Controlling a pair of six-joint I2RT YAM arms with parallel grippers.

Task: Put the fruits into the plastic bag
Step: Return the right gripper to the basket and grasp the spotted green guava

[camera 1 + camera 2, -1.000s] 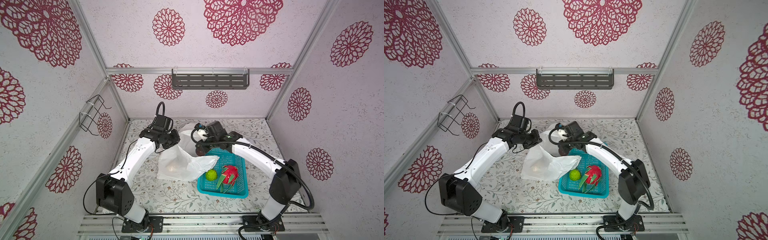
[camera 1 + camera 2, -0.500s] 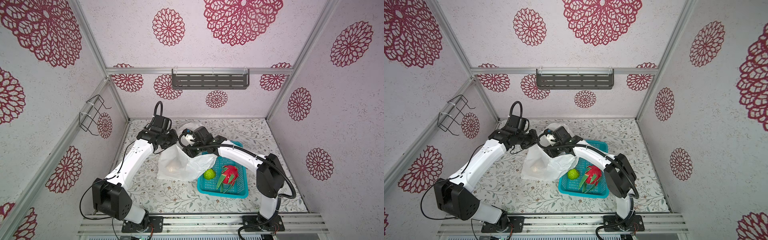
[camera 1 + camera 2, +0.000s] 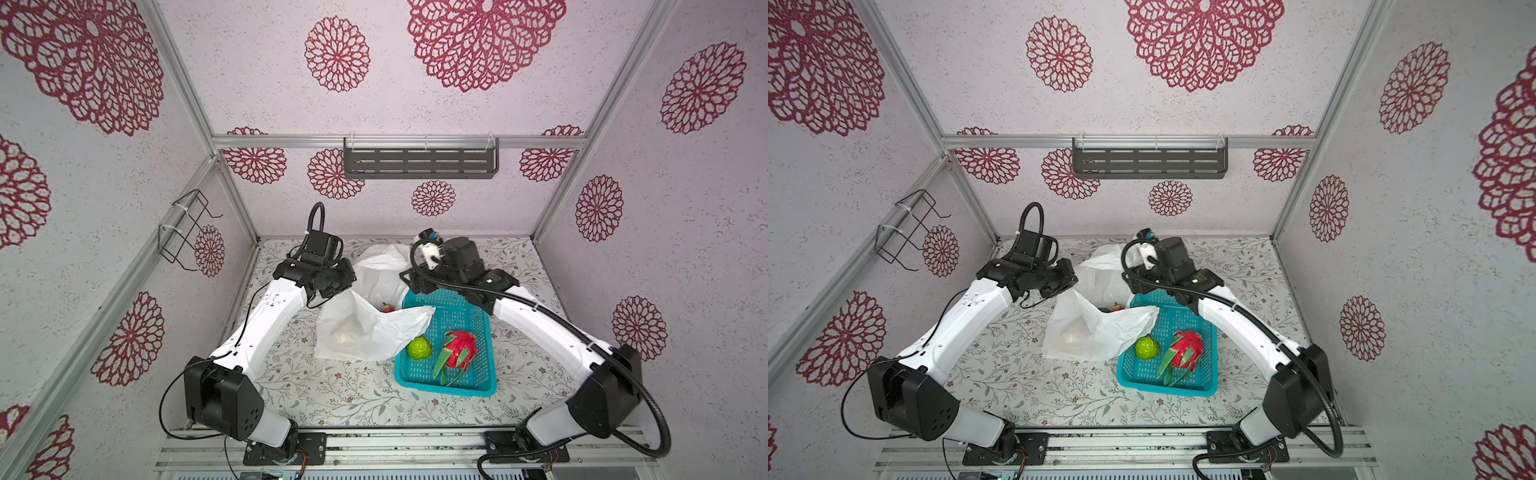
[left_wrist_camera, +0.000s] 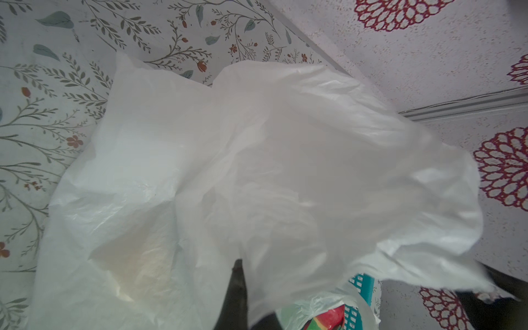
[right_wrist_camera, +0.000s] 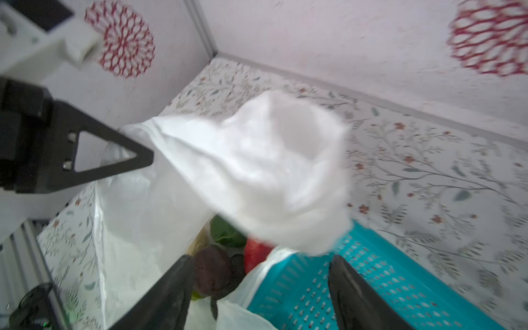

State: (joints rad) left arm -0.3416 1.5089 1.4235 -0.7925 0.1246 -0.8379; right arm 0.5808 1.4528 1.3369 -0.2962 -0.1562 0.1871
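Bagging stage, partly done. The large thin translucent white plastic bag lay on the floral table left of the teal perforated plastic basket, its mouth held up by the left gripper, which was clenched on the bag's upper edge. The right gripper hung over the far corner of the basket beside the bag mouth, jaws spread and empty. Some of the fruits were already inside: in the right wrist view a dark brownish fruit, a dark green one and a red one showed at the opening, and a pale shape showed through the film in a top view. Two sat in the basket: a round bumpy light green fruit and a red dragon fruit with green scales, near each other but apart. Judged next move: the right arm swings back toward the near half of the basket, comes down on one of these and closes, while the left keeps the mouth raised. In the way: a corner of the bag draped over the basket's rim, ending just beside the green fruit, and a loose fold of film hung across the opening. On the walls, well clear: a grey slotted shelf and a black wire rack.
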